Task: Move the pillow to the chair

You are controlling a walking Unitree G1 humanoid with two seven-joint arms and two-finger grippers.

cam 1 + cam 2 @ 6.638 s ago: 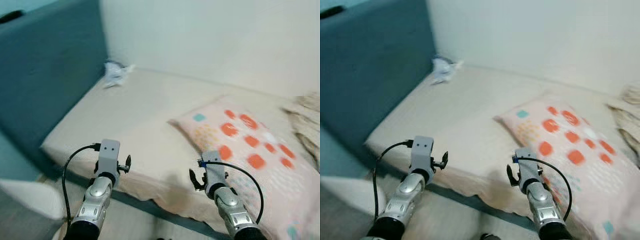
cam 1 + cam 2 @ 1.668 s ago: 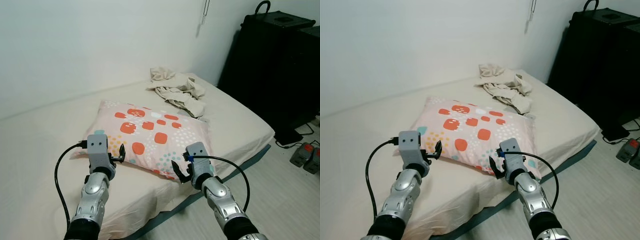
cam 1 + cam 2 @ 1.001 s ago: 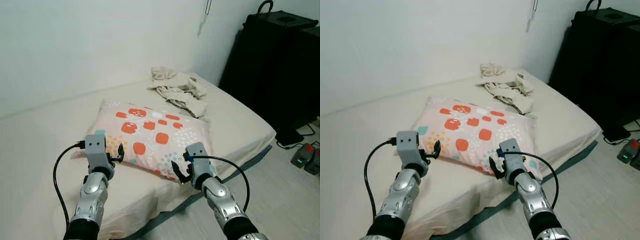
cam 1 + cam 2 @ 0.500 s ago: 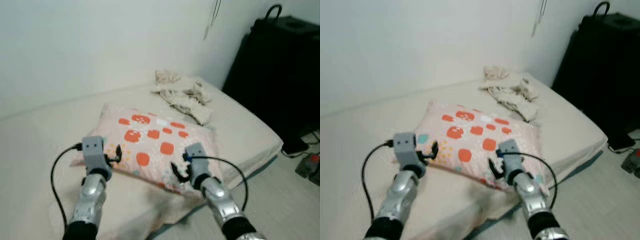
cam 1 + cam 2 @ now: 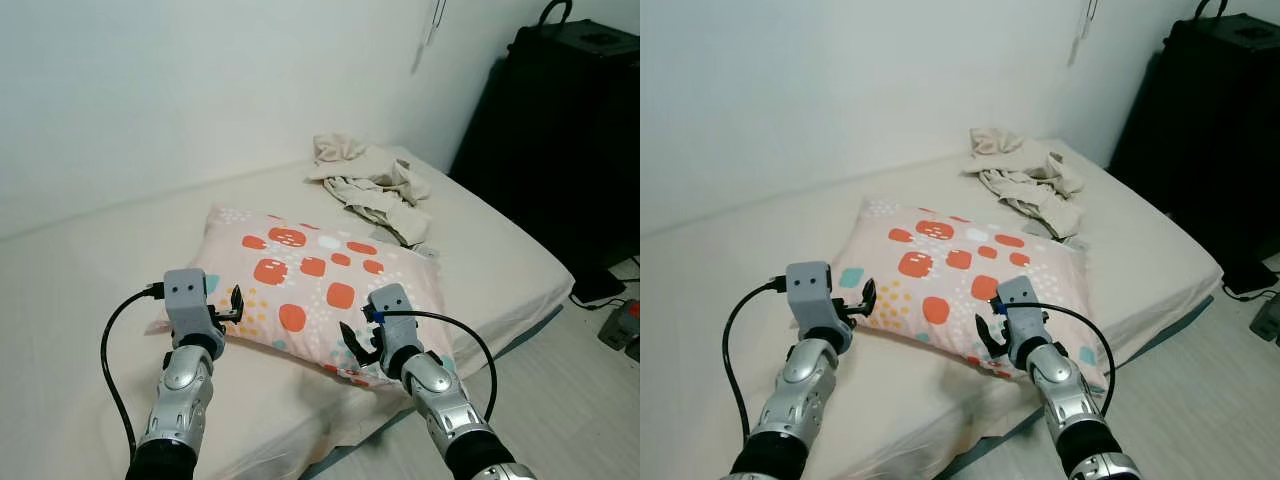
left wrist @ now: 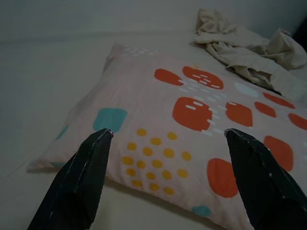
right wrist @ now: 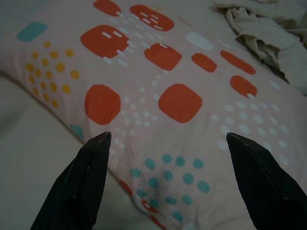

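A pale pink pillow [image 5: 320, 285] with orange squares, yellow dots and teal dots lies flat on the beige bed [image 5: 80, 300]. My left gripper [image 5: 232, 305] hovers at the pillow's near left corner, open, with the pillow's corner between and beyond its fingers [image 6: 81, 182]. My right gripper [image 5: 352, 345] is held at the pillow's near edge, also open, its fingers [image 7: 86, 187] spread wide over the teal-dotted corner. Neither gripper holds anything. No chair is in view.
A crumpled beige cloth [image 5: 370, 185] lies on the bed behind the pillow. A tall black cabinet [image 5: 560, 140] stands at the right past the bed's end. Pale wooden floor [image 5: 590, 400] runs along the bed's right side. A white wall backs the bed.
The camera has swung from the bed's blue headboard end to the pillow, then crept closer. Both arms now reach the pillow's near edge; both grippers stay open.
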